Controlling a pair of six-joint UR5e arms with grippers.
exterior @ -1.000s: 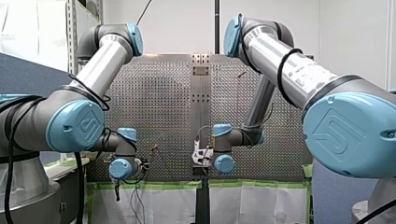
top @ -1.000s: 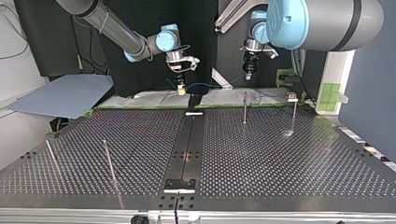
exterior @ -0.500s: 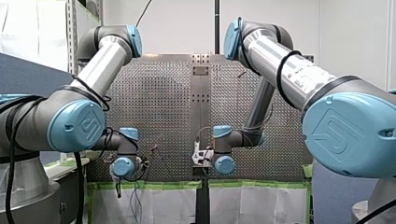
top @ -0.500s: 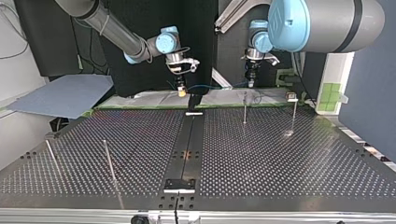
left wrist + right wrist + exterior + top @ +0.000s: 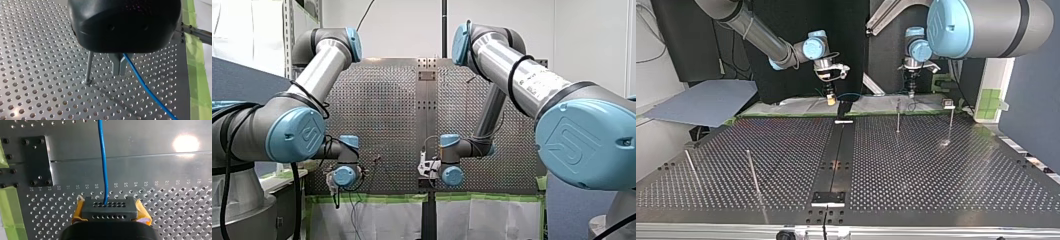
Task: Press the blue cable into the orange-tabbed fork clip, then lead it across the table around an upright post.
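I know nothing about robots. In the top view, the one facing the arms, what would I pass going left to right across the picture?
First metal post → second metal post → my right gripper, yellow-tipped → third metal post → my left gripper → fourth metal post → green tape squares.

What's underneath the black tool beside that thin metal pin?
Under my left tool lies the perforated table, with the blue cable trailing from its shut fingers and an upright post beside. The tool's black body covers the post's top.
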